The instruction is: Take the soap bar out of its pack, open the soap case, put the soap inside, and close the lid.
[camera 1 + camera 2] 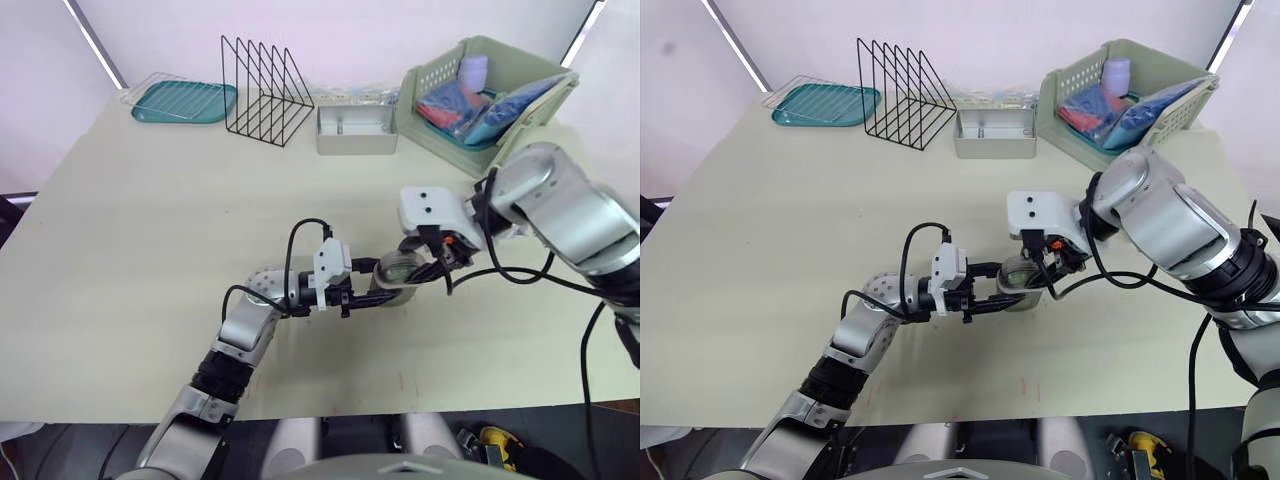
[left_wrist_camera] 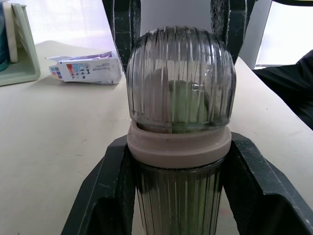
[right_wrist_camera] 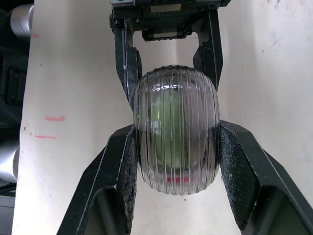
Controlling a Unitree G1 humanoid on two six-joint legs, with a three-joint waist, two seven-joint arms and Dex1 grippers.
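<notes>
Both sets of jaws are squeezed tight on the soap case. The left gripper holds the ribbed bottom part from both sides. The right gripper holds the round clear lid on top. The lid sits down on the pale ring of the case. The green soap is inside. The case is held in the air around the middle of the table, a bit nearer the front edge. The soap pack lies flat on the table near a green basket at the back right corner.
</notes>
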